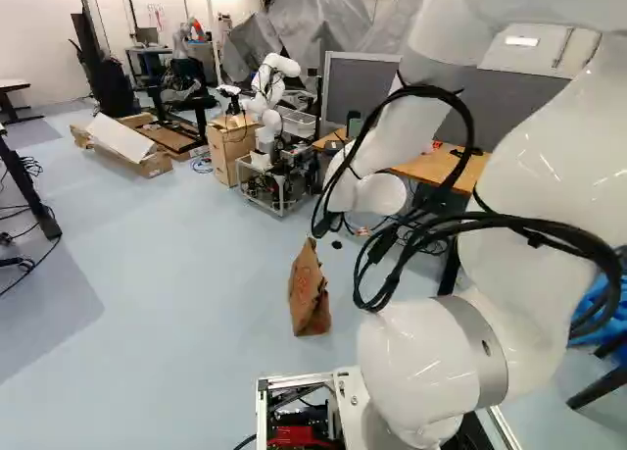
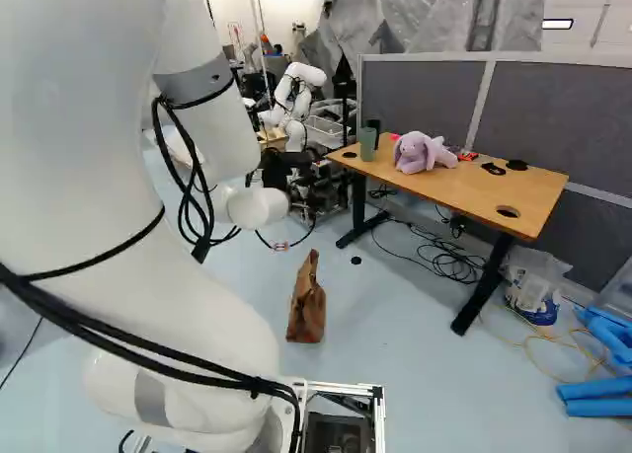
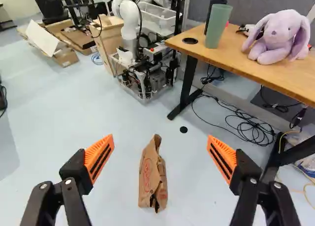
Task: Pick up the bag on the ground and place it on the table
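Plush rabbit [image 3: 279, 38]; green cup [image 3: 217, 27]; boxes [image 3: 67, 58]

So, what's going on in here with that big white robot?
The white robot arm has its tool wide open, aimed toward a brown paper bag. Nothing is gripped; the bag is on the floor. The job is to put it on the wooden table, where a purple stuffed bunny sits near a green cup.

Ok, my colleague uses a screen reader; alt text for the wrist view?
Open black gripper facing a brown paper bag upright on the floor; beyond, a wooden-topped table with a lavender plush bunny and green cup, near another robot.
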Tool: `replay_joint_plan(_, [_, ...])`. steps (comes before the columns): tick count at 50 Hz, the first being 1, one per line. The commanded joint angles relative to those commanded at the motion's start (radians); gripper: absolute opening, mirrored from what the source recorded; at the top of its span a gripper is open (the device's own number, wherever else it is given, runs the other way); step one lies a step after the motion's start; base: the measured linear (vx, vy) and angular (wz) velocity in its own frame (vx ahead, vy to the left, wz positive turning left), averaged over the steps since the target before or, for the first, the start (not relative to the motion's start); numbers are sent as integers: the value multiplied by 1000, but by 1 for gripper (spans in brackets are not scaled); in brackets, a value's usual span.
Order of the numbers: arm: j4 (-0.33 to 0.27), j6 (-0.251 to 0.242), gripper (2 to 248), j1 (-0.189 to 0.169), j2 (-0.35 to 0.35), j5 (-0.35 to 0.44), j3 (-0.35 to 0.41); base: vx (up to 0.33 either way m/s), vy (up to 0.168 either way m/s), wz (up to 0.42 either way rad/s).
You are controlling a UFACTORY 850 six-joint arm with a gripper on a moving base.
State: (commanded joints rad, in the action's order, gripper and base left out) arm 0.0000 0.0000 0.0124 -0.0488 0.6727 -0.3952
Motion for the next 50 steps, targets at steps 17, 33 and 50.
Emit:
replay_joint_plan(17, [0,0,247,7,-132,-134,-103,0,0,0])
replay_joint_plan(33, [0,0,247,15,-258,-260,-205,0,0,0])
replay_joint_plan(50, [0,0,247,23,-385,-389,-315,0,0,0])
